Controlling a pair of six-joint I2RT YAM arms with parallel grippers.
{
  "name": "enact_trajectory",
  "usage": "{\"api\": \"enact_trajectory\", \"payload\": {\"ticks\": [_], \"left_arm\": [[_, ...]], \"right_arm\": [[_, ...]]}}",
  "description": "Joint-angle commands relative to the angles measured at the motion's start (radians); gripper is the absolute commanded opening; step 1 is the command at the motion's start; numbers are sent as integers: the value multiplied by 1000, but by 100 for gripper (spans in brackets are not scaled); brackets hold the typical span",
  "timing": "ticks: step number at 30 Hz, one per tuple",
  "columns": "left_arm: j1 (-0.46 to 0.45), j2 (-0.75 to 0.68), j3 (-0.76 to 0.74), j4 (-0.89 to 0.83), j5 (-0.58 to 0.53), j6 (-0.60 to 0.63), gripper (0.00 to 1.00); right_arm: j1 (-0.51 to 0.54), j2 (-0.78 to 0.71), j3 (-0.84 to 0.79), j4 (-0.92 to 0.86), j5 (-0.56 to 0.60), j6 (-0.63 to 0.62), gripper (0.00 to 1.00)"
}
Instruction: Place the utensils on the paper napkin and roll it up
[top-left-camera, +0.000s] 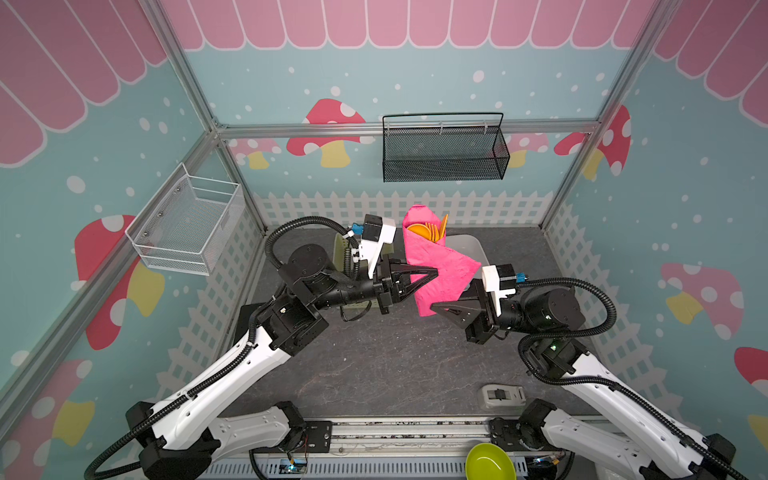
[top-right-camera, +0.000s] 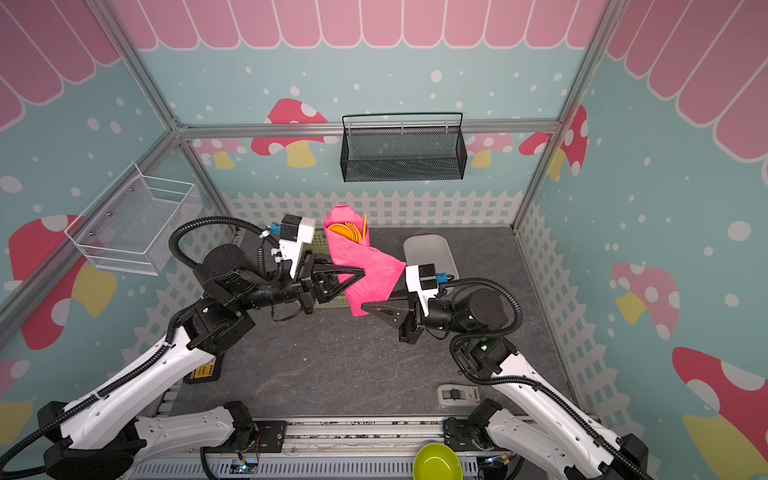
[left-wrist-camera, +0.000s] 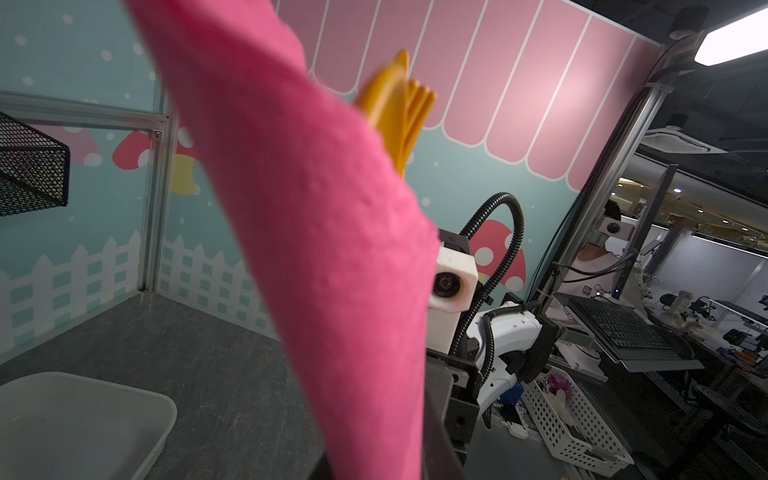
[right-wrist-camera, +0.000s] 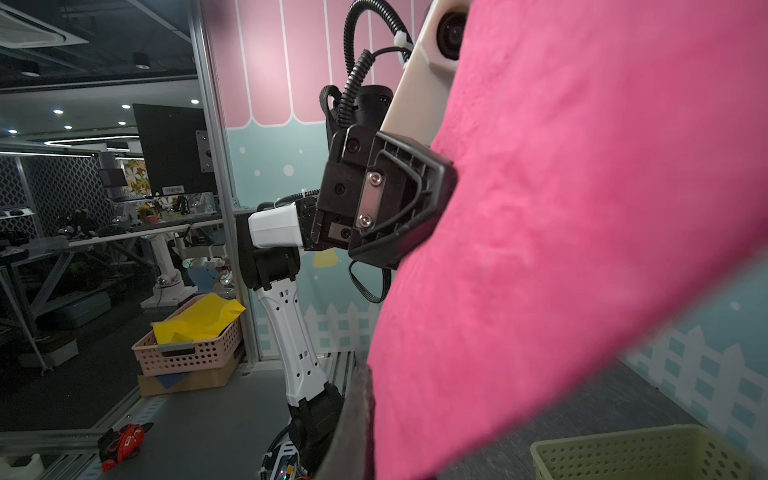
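Observation:
The magenta paper napkin (top-left-camera: 440, 266) (top-right-camera: 368, 270) is wrapped into a cone-like roll and held upright in the air over the back of the table. The orange utensils (top-left-camera: 430, 230) (top-right-camera: 351, 230) poke out of its open top; the left wrist view shows the spoon bowl and fork tines (left-wrist-camera: 399, 112). My left gripper (top-left-camera: 435, 273) (top-right-camera: 362, 274) comes in from the left and is shut on the middle of the roll (left-wrist-camera: 311, 249). My right gripper (top-left-camera: 433, 307) (top-right-camera: 363, 307) is shut on the roll's lower end (right-wrist-camera: 561, 249). The utensil handles are hidden inside the napkin.
A pale green perforated basket (top-right-camera: 318, 241) (right-wrist-camera: 623, 453) sits behind the left arm. A grey-white tub (top-left-camera: 471, 245) (left-wrist-camera: 83, 415) stands at the back right. A black mesh basket (top-left-camera: 444, 149) and a white wire basket (top-left-camera: 187, 224) hang on the walls. Near the front edge are a lime bowl (top-left-camera: 488, 461) and a small grey device (top-left-camera: 500, 395).

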Motion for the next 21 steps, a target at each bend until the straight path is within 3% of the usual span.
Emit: {"api": "enact_trajectory", "payload": {"ticks": [1, 3, 6, 14, 17, 21], "left_arm": [[0, -36, 3, -23, -73, 49, 13], [1, -43, 0, -54, -120, 70, 12], [1, -52, -9, -85, -184, 91, 11], [1, -63, -26, -137, -322, 124, 5], [3, -55, -23, -172, -371, 135, 0], [6, -47, -30, -178, -344, 151, 0]], "right_arm": [[5, -23, 4, -13, 62, -13, 15], [5, -37, -7, -25, 108, -11, 28], [5, -63, -12, -84, 193, -22, 39], [5, -159, -8, -234, 434, -55, 44], [5, -177, 4, -232, 413, -67, 41], [5, -134, 70, -231, 273, -93, 38]]}}
